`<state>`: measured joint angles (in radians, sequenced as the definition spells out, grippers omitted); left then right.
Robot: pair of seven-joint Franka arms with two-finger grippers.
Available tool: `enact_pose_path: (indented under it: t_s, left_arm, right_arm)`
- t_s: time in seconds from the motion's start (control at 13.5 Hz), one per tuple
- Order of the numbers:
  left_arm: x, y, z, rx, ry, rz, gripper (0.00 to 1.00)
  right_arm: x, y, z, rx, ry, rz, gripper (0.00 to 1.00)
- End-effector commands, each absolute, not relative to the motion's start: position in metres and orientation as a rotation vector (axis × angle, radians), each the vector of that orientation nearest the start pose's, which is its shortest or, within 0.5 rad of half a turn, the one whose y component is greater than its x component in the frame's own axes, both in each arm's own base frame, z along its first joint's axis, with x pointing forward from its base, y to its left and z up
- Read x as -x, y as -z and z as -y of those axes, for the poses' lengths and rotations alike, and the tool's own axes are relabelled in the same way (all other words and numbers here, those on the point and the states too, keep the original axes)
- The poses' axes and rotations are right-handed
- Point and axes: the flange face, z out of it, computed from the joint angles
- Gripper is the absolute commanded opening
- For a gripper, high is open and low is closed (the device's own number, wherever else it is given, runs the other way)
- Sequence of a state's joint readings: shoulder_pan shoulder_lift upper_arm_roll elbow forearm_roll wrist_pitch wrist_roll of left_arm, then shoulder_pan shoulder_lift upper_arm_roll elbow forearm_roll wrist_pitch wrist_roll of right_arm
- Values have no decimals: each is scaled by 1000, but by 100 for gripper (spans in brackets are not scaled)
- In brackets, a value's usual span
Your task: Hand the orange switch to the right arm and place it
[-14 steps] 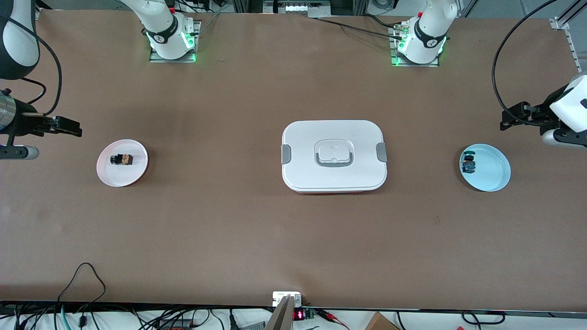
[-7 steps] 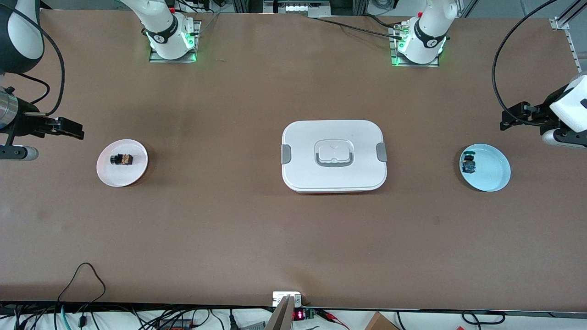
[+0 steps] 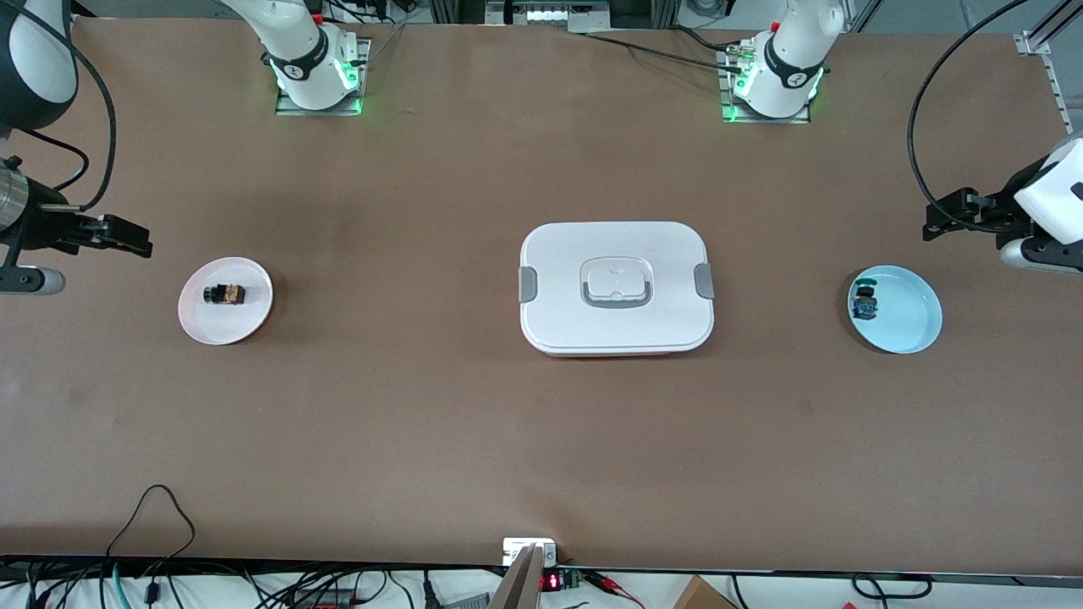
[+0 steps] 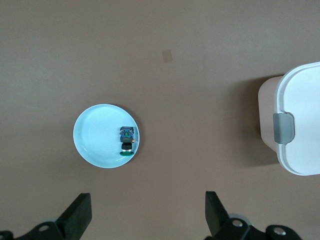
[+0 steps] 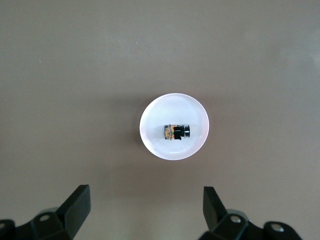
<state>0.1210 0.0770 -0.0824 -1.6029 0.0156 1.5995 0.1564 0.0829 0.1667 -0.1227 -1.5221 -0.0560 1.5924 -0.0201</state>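
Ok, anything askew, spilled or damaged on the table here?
Nothing stands out. The orange switch lies on its pink plate, the blue-green switch near the rim of its blue plate, and the white box sits closed between them.

A lidded box [image 3: 616, 288] sits mid-table between two plates [image 3: 254, 317] [image 3: 918, 326], each holding a switch [image 3: 225, 293] [image 3: 865, 304].
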Motion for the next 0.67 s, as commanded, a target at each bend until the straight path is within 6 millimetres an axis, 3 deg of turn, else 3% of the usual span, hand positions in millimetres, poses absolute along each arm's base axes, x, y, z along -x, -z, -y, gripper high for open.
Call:
enact_pose_path:
  t_s: [0.0,0.3,0.59]
  left_arm:
    - [-580,-573,-26,3147,-134,-169,100]
    - [-580,-573,-26,3147,-134,-169,100]
    - [-580,-573,-26,3147,-134,-169,100]
  right_arm:
    - [-588,-579,21,3212,-110,-20,100]
    - [-561,-579,25,3198,-71,-17,100]
    - [-560,-587,25,3197,-61,-31,100]
